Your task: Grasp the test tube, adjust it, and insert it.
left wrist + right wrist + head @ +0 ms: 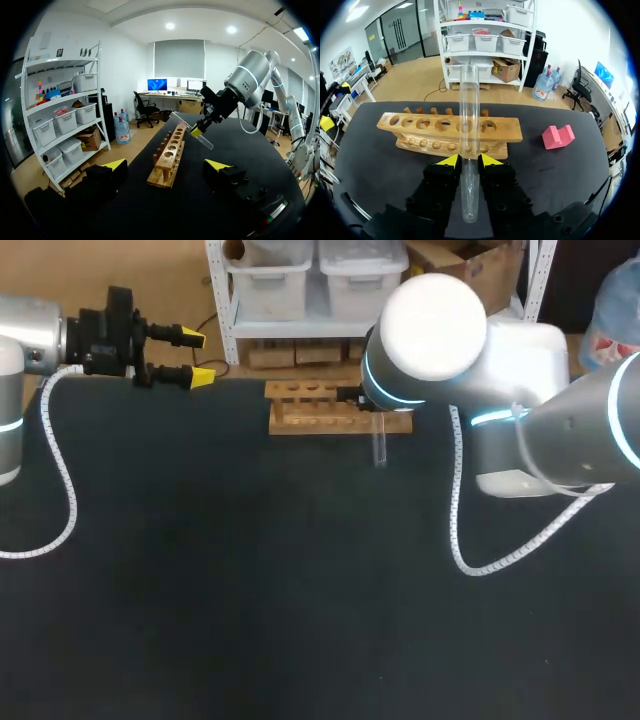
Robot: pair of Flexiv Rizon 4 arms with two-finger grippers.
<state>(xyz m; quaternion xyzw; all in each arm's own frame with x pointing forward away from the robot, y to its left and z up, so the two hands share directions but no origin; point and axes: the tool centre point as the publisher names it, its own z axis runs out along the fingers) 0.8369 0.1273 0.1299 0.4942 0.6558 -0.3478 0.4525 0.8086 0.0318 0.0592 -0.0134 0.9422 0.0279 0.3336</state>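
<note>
Test tube [469, 100] is clamped in my right tool [469, 161], whose two yellow tips press on it from either side partway along the glass. The tube is clear and runs crosswise to the fingers: its open mouth points ahead over the wooden rack [340, 420], and its rounded end sticks out the opposite way. From the left wrist view it hangs tilted in the air, mouth higher than the closed end, just above the row of holes and not in any of them. On the tabletop [250, 590] the rack lies lengthwise at about 12 o'clock, near the far edge. My right arm comes in from 3 o'clock and holds the tube over the rack's 3 o'clock end, with the rounded end reaching out toward 6 o'clock. My left tool [196, 358] is spread wide with nothing in it, at about 10 o'clock above the far left edge, well apart from the rack, its fingers pointing toward 3 o'clock. A pink block [557, 136] rests on the tabletop near one end of the rack, not touching it.
</note>
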